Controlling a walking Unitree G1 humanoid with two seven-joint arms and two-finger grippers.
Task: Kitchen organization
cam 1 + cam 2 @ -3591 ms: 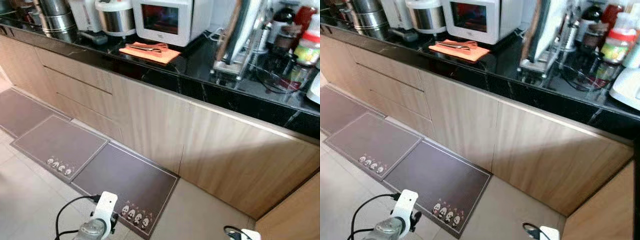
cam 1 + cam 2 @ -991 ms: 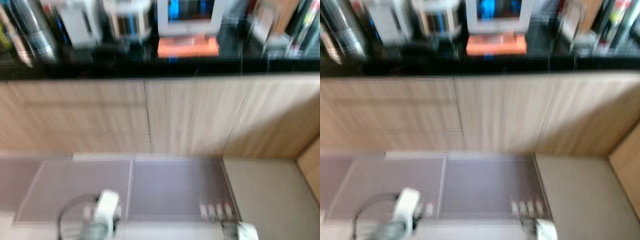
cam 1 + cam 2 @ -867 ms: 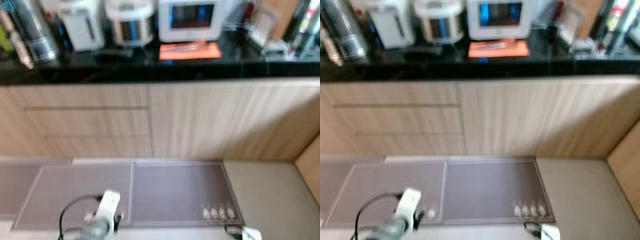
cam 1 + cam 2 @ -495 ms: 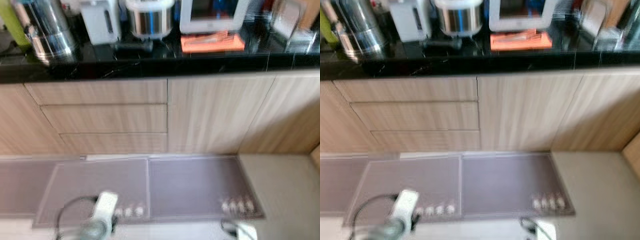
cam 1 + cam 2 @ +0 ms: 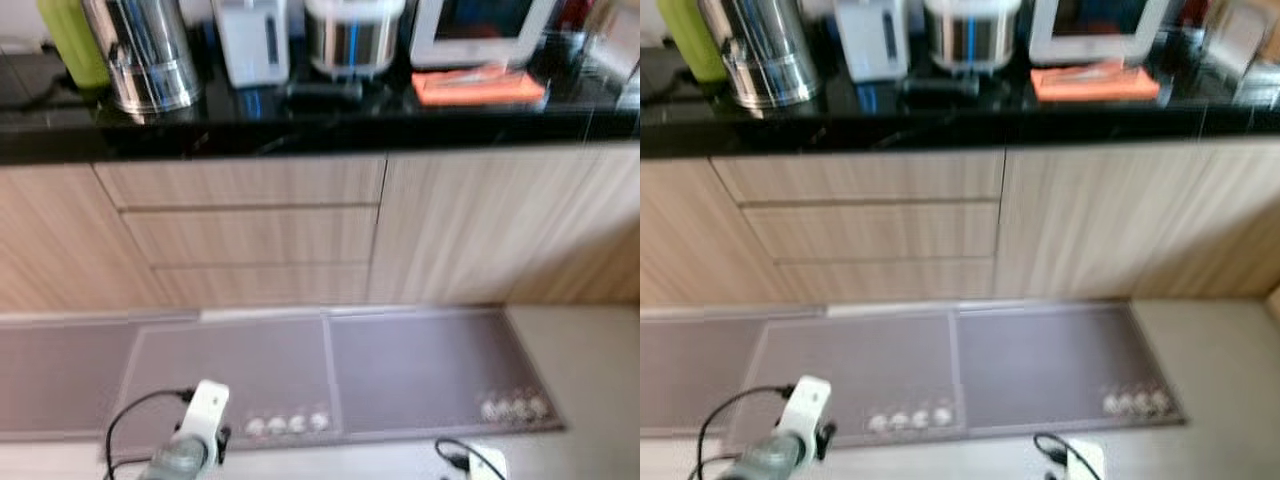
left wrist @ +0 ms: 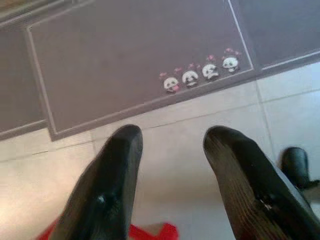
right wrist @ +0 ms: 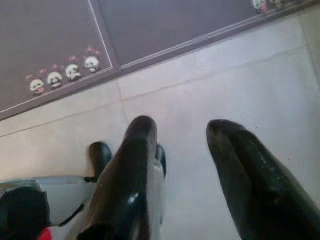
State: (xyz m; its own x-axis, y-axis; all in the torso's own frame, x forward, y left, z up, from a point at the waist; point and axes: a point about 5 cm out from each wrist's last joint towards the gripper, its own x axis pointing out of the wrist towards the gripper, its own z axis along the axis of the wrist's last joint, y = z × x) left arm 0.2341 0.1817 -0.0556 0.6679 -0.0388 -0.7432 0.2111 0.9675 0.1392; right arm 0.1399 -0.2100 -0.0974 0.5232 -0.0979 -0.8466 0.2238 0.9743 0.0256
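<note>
A black kitchen counter (image 5: 300,128) runs across the top of the eye views. On it stand a green bottle (image 5: 70,40), a steel urn (image 5: 145,55), a small white appliance (image 5: 250,40), a steel rice cooker (image 5: 350,35) and a white oven (image 5: 480,25). An orange cloth (image 5: 478,86) with a utensil on it lies before the oven. Both arms hang low above the tiled floor. My left gripper (image 6: 172,137) is open, nothing between its fingers. My right gripper (image 7: 182,127) is open too, holding nothing.
Below the counter are three wooden drawers (image 5: 245,235) and cabinet doors (image 5: 450,230). Grey floor mats (image 5: 430,370) with small panda prints lie along the cabinet's foot. A dark handled object (image 5: 320,93) rests by the rice cooker. The picture is slightly blurred.
The whole picture has shifted: the camera has swung left, so the urn and green bottle have come into view and the oven sits further right. Both arms hang as before.
</note>
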